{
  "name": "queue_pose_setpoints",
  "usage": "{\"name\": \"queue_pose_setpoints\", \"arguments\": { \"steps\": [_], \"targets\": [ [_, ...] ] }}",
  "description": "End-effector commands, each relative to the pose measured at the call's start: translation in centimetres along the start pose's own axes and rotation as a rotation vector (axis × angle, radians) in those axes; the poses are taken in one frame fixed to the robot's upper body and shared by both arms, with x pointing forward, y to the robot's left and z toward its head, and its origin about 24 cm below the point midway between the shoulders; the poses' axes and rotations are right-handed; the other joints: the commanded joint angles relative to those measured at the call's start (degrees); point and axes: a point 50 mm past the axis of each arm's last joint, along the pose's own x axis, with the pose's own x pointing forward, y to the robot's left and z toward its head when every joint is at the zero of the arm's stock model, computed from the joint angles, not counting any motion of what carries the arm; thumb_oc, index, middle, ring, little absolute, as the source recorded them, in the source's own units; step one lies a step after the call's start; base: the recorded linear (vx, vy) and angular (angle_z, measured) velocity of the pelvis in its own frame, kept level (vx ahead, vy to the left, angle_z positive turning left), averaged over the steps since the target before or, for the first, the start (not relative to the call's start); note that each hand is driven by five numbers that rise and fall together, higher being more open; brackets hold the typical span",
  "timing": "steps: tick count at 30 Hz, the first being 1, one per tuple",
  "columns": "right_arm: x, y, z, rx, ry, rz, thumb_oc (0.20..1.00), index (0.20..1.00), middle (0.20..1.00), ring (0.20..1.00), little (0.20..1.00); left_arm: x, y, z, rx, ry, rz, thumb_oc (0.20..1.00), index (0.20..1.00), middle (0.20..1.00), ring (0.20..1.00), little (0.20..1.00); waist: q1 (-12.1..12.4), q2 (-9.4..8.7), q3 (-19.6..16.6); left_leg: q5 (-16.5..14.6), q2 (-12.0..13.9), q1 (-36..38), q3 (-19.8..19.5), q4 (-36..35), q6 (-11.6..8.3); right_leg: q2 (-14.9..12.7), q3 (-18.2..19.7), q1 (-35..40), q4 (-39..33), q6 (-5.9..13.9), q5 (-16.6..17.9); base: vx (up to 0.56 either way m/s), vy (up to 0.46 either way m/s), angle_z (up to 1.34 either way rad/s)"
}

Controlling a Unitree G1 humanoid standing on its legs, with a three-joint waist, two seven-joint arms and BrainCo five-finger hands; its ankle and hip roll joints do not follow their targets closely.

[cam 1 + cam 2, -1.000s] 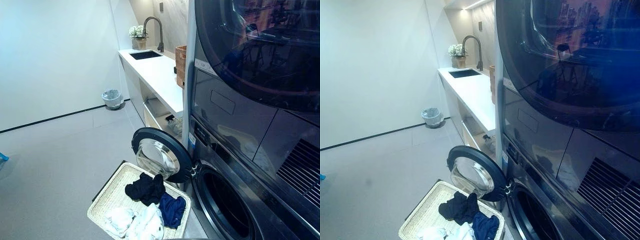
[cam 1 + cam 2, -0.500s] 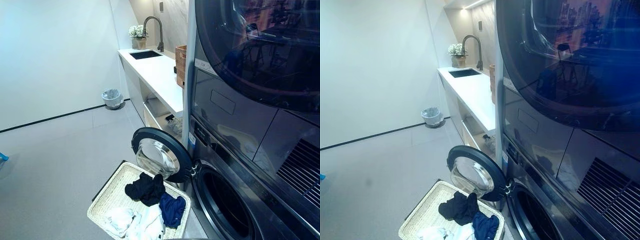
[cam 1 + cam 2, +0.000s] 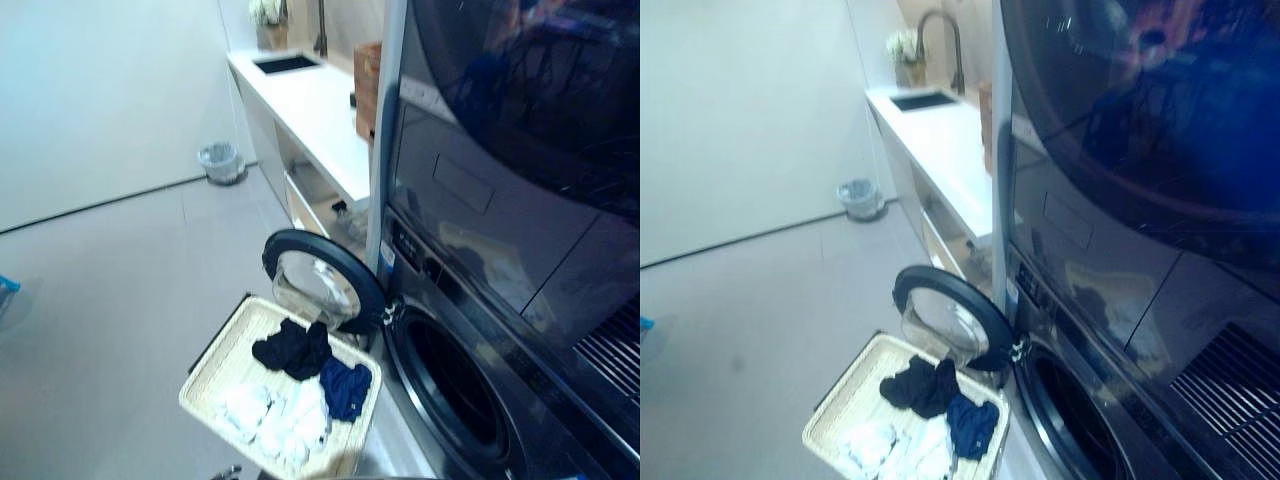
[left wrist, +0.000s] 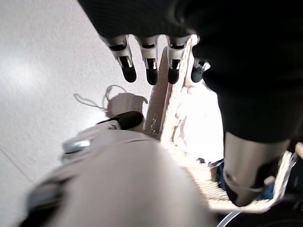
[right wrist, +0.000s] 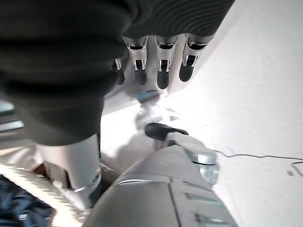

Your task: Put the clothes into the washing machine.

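Left eye view: clothes (image 3: 300, 385) heaped in wicker basket (image 3: 215, 368) on stand beneath open washer door (image 3: 322, 293), within reach; left hand (image 4: 149, 64) and right hand (image 5: 161, 64) empty, fingers straight.

Washing machine (image 3: 470, 400) at lower right with a second unit (image 3: 520, 120) stacked on it, door (image 3: 322, 292) swung open toward the left. Basket (image 3: 225, 360) on a stand just left of the drum opening, before the door, clothes (image 3: 300, 385) in it. Counter (image 3: 310, 120) behind, sink (image 3: 287, 63) at its far end, bin (image 3: 220, 160) left of it by the wall.
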Motion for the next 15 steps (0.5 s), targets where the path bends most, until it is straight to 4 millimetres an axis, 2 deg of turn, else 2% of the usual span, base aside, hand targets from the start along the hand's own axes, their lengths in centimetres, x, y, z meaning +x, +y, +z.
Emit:
{"name": "queue_pose_setpoints", "arguments": {
  "steps": [1, 2, 4, 5, 6, 7, 8, 10, 11, 13, 15],
  "targets": [
    [-0.4, -0.1, 6.2, 0.047, -0.179, -0.018, 1.0, 1.0, 1.0, 1.0, 1.0, 0.9, 2.1, 8.6, -0.099, -0.329, 0.134, 1.0, 1.0, 1.0, 1.0, 1.0, 2.2, -2.21, 8.2, -3.9, -2.7, -0.3, 0.9, -0.2, 2.56, -2.3, -0.1, -5.9, 1.1, 1.8, 3.2, -0.14, -0.005, 0.08],
    [-0.4, -0.2, 6.6, 0.051, -0.195, -0.021, 1.0, 1.0, 1.0, 1.0, 1.0, 0.9, 2.2, 9.2, -0.108, -0.353, 0.143, 1.0, 1.0, 1.0, 1.0, 1.0, 2.2, -2.16, 8.7, -3.8, -2.8, -0.8, 0.7, -0.2, 2.59, -2.2, 0.0, -6.6, 1.2, 1.73, 3.3, -0.15, -0.007, 0.07],
    [-0.7, -0.3, 8.2, 0.062, -0.249, -0.028, 1.0, 1.0, 1.0, 1.0, 1.0, 0.5, 2.7, 11.7, -0.141, -0.475, 0.195, 1.0, 1.0, 1.0, 1.0, 1.0, 2.3, -1.98, 10.5, -3.3, -3.1, -2.7, 0.2, -0.2, 2.66, -2.0, 0.1, -8.7, 1.5, 1.53, 3.7, -0.13, -0.005, 0.03],
    [-1.1, -0.5, 9.6, 0.071, -0.301, -0.036, 1.0, 1.0, 1.0, 1.0, 1.0, 0.0, 3.0, 14.1, -0.166, -0.572, 0.239, 1.0, 1.0, 1.0, 1.0, 1.0, 2.5, -1.7, 12.1, -2.8, -3.4, -4.6, -0.5, -0.2, 2.68, -1.7, 0.0, -10.5, 1.8, 1.29, 4.0, -0.13, 0.005, 0.04],
    [-1.2, -0.6, 9.9, 0.074, -0.313, -0.038, 1.0, 1.0, 1.0, 1.0, 1.0, -0.1, 3.1, 14.6, -0.175, -0.601, 0.255, 1.0, 1.0, 1.0, 1.0, 1.0, 2.5, -1.65, 12.4, -2.6, -3.5, -5.0, -0.6, -0.2, 2.69, -1.7, 0.0, -10.9, 1.9, 1.23, 4.0, -0.16, 0.018, 0.04],
    [-1.6, -0.8, 11.5, 0.082, -0.368, -0.044, 1.0, 1.0, 1.0, 1.0, 1.0, -0.9, 3.8, 16.9, -0.205, -0.709, 0.311, 1.0, 1.0, 1.0, 1.0, 1.0, 2.7, -1.35, 13.9, -2.1, -3.8, -6.8, -1.4, -0.2, 2.81, -1.6, -0.1, -12.9, 3.2, 1.08, 3.8, -0.08, 0.014, 0.03],
    [-1.7, -0.8, 11.8, 0.083, -0.378, -0.045, 1.0, 1.0, 1.0, 1.0, 1.0, -1.1, 3.9, 17.3, -0.21, -0.723, 0.316, 1.0, 1.0, 1.0, 1.0, 1.0, 2.8, -1.32, 14.2, -2.0, -3.8, -7.2, -1.5, -0.2, 2.83, -1.6, -0.1, -13.5, 3.5, 1.08, 3.7, -0.11, 0.01, 0.07],
    [-2.4, -1.2, 13.9, 0.103, -0.449, -0.049, 1.0, 1.0, 1.0, 1.0, 1.0, -2.4, 4.8, 20.6, -0.226, -0.856, 0.396, 1.0, 1.0, 1.0, 1.0, 1.0, 3.1, -1.12, 16.1, -1.2, -4.2, -9.8, -2.6, -0.2, 2.96, -1.4, -0.1, -16.6, 5.7, 0.99, 3.3, -0.09, -0.007, 0.11],
    [-2.6, -1.3, 14.3, 0.107, -0.462, -0.051, 1.0, 1.0, 1.0, 1.0, 1.0, -2.7, 4.9, 21.2, -0.229, -0.88, 0.41, 1.0, 1.0, 1.0, 1.0, 1.0, 3.1, -1.07, 16.5, -1.1, -4.3, -10.3, -2.7, -0.2, 3.0, -1.3, -0.1, -17.3, 6.1, 0.97, 3.3, -0.09, -0.01, 0.07],
    [-3.4, -1.9, 16.2, 0.124, -0.521, -0.053, 1.0, 1.0, 1.0, 1.0, 1.0, -4.0, 5.4, 23.9, -0.226, -0.987, 0.485, 1.0, 1.0, 1.0, 1.0, 1.0, 3.3, -1.01, 18.4, -0.5, -4.5, -12.0, -3.0, -0.2, 3.03, -1.3, -0.2, -19.7, 7.7, 1.02, 3.2, -0.07, -0.005, 0.05],
    [-4.0, -2.2, 17.5, 0.131, -0.557, -0.054, 1.0, 1.0, 1.0, 1.0, 1.0, -4.9, 5.7, 25.3, -0.231, -1.043, 0.527, 1.0, 1.0, 1.0, 1.0, 1.0, 3.4, -1.08, 19.6, -0.2, -4.5, -13.0, -2.8, 0.1, 3.03, -1.4, -0.3, -21.4, 9.0, 1.05, 3.2, -0.05, -0.001, 0.05]
  ]
}}
